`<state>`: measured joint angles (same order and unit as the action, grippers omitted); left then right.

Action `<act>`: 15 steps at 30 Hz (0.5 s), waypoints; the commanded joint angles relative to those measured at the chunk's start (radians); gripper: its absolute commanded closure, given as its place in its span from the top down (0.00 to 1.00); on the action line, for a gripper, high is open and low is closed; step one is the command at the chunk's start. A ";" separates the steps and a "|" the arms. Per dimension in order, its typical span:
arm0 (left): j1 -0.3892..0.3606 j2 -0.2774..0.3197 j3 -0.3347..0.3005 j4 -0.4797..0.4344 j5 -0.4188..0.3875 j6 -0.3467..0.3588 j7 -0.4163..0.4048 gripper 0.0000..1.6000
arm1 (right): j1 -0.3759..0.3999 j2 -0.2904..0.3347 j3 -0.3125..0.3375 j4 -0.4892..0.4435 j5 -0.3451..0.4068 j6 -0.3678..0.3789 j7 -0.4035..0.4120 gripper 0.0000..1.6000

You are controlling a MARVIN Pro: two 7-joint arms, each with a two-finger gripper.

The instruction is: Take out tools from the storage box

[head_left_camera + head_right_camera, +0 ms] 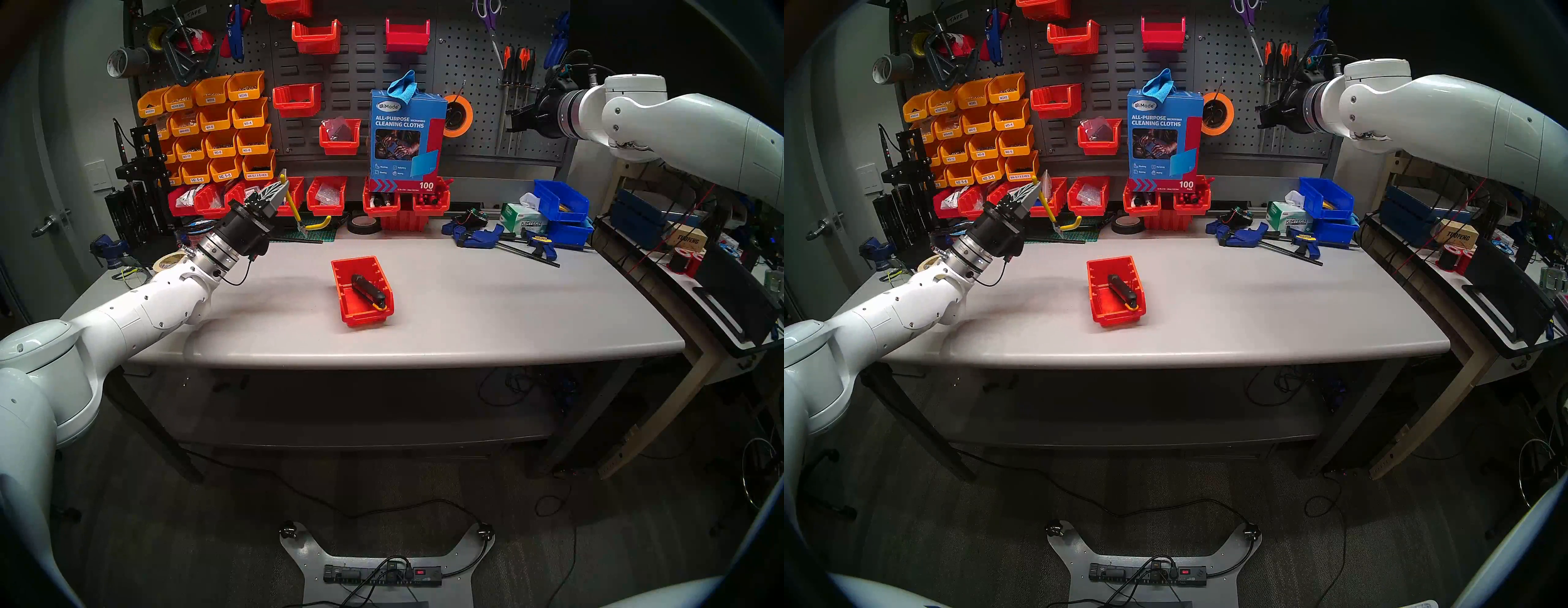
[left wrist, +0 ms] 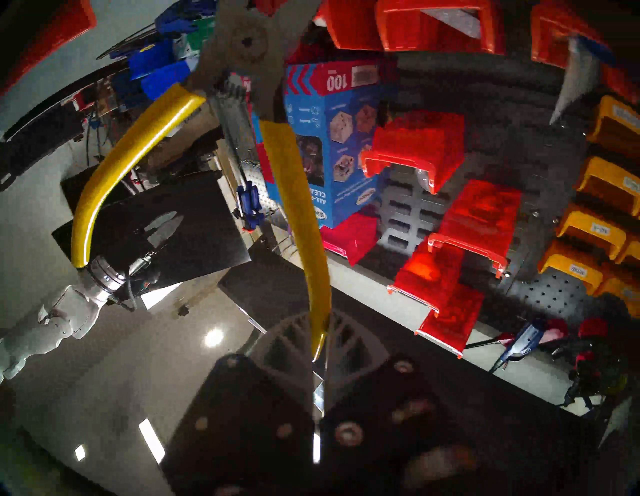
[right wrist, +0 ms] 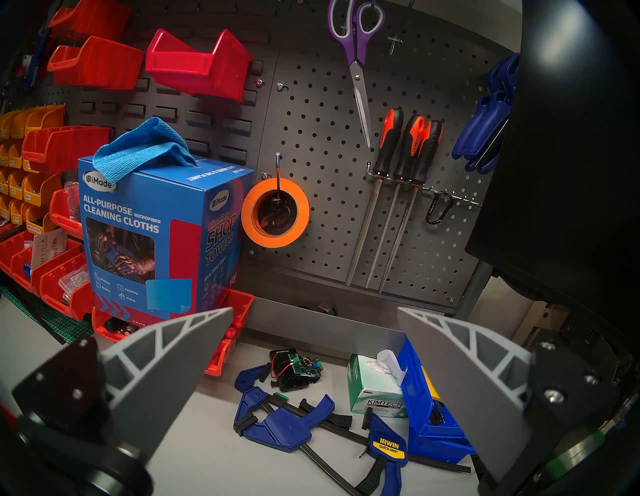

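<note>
storage box [image 1: 364, 297]: black tool [image 1: 368, 290] inside | table [image 1: 509, 305] around bare | clamps [image 1: 488, 235] well apart

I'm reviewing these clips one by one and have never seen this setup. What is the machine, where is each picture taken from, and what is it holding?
It is a two-armed robot at a workbench. Two nearly identical pictures come from its head; the other two come from cameras on its wrists. The left end effector is shut on one yellow handle of a pair of cutters, lifted clear of the table. The red box on the table holds a black tool. The right end effector is open, empty, raised near the pegboard.
</note>
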<state>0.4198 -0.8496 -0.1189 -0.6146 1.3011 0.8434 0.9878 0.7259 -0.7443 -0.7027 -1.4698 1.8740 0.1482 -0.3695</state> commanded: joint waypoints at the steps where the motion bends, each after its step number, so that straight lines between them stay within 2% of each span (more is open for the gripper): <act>1: -0.045 0.012 0.014 0.110 0.040 0.013 0.000 0.00 | 0.019 -0.002 0.012 -0.001 -0.003 -0.003 0.002 1.00; 8: -0.051 -0.008 0.079 0.235 0.131 0.010 -0.054 0.00 | 0.019 -0.002 0.012 -0.001 -0.004 -0.003 0.003 1.00; 9: -0.052 -0.026 0.083 0.274 0.137 0.008 -0.048 0.00 | 0.019 -0.002 0.012 -0.001 -0.004 -0.003 0.003 1.00; 11: -0.055 -0.032 0.100 0.293 0.158 0.002 -0.048 0.00 | 0.020 -0.002 0.012 -0.001 -0.004 -0.003 0.003 1.00; 13: -0.054 -0.055 0.101 0.339 0.162 -0.004 -0.015 0.00 | 0.020 -0.001 0.012 -0.001 -0.004 -0.003 0.003 1.00; 15: -0.054 -0.057 0.109 0.340 0.173 -0.012 0.004 0.00 | 0.020 -0.001 0.012 -0.001 -0.004 -0.003 0.003 1.00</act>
<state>0.4035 -0.8625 -0.0193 -0.3506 1.4550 0.8459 0.9550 0.7260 -0.7444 -0.7027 -1.4700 1.8740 0.1480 -0.3696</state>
